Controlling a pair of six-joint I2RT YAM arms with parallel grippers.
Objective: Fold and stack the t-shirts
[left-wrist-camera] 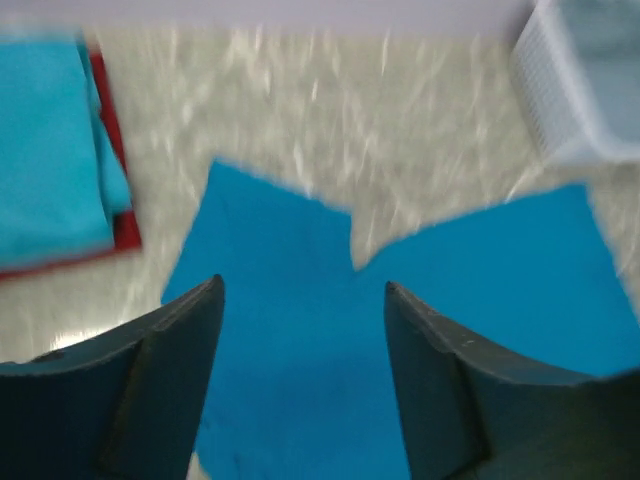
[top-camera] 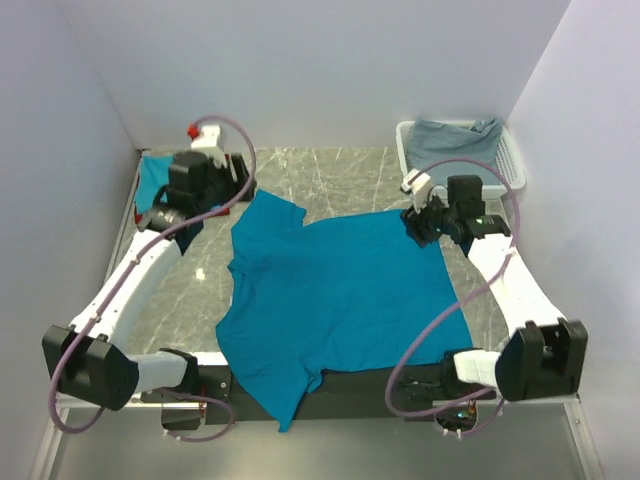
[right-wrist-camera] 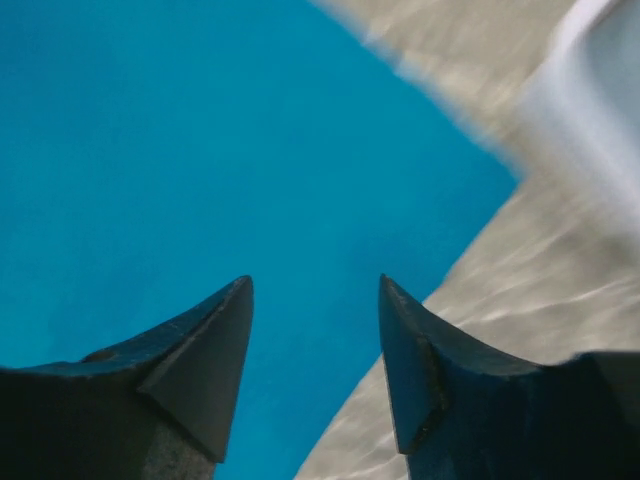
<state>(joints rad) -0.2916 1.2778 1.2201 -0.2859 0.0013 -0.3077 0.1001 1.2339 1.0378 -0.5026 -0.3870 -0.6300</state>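
Teal shirt (top-camera: pixel 340 300) lies spread flat under the left gripper (left-wrist-camera: pixel 302 285) and right gripper (right-wrist-camera: pixel 315 282), both jaws wide apart, gripping nothing.

At my far right, a white plastic lattice basket (top-camera: pixel 512 165) sits on the grey marble-patterned table (top-camera: pixel 340 175). It is tucked into the corner where the pale lilac back wall (top-camera: pixel 320 70) meets the side wall (top-camera: pixel 590 150). A black strip (top-camera: pixel 350 392) edges the table's near side.

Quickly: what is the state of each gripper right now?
Left gripper: open, jaws apart, holding nothing.
Right gripper: open, jaws apart, holding nothing.
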